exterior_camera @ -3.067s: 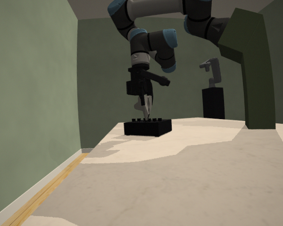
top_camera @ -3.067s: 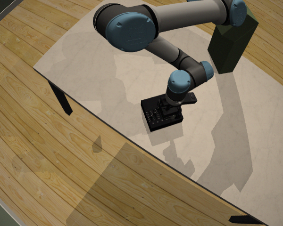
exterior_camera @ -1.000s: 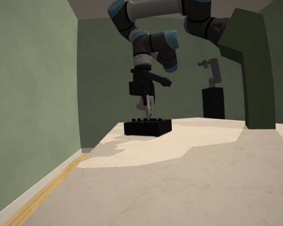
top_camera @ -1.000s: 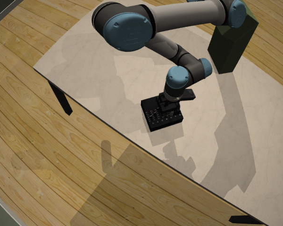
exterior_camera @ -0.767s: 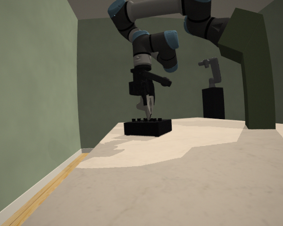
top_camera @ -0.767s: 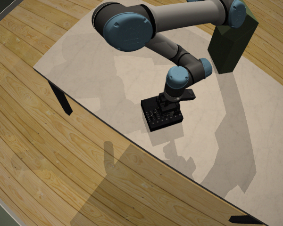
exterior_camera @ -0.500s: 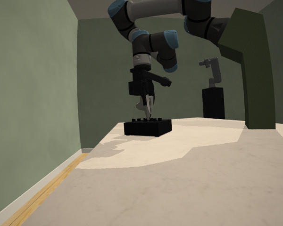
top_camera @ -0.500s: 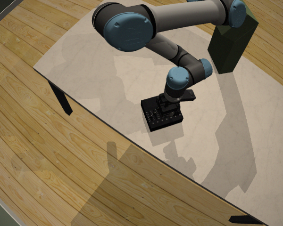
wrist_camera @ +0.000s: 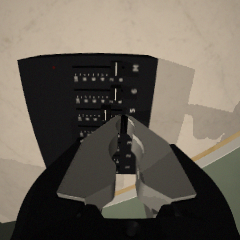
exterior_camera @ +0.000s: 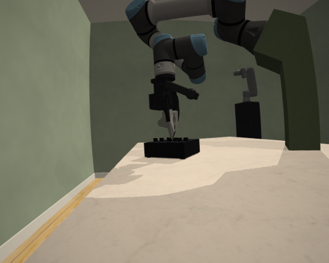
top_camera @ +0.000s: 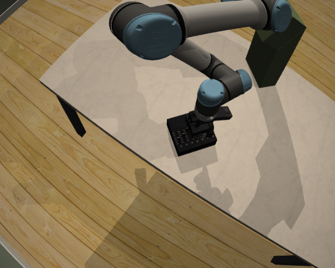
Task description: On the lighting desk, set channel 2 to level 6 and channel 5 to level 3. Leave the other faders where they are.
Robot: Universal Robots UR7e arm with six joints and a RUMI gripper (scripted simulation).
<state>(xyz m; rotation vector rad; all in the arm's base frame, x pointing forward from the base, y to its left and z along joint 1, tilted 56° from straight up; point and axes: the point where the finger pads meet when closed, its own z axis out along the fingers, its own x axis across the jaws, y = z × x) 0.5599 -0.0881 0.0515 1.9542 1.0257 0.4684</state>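
Note:
The lighting desk (top_camera: 181,147) (exterior_camera: 159,149) (wrist_camera: 50,110) is a black box on the pale table (top_camera: 104,86) (exterior_camera: 187,212). Its faders lie in rows with small knobs; in the wrist view one knob (wrist_camera: 116,68) sits at the right of the top row, a second (wrist_camera: 116,93) below it, and a third (wrist_camera: 105,113) a little further left. My gripper (exterior_camera: 173,136) (wrist_camera: 123,116) is shut and empty. It points straight down with its tips at the desk's top, on the row below the third knob. The rows under the fingers are hidden.
The arm's dark green pedestal (top_camera: 273,48) (exterior_camera: 298,85) stands at the table's back right. A black stand with a grey device (exterior_camera: 247,119) is behind the desk. The table's front edge (top_camera: 150,168) runs diagonally over the wooden floor. A green wall (exterior_camera: 40,98) is at the left.

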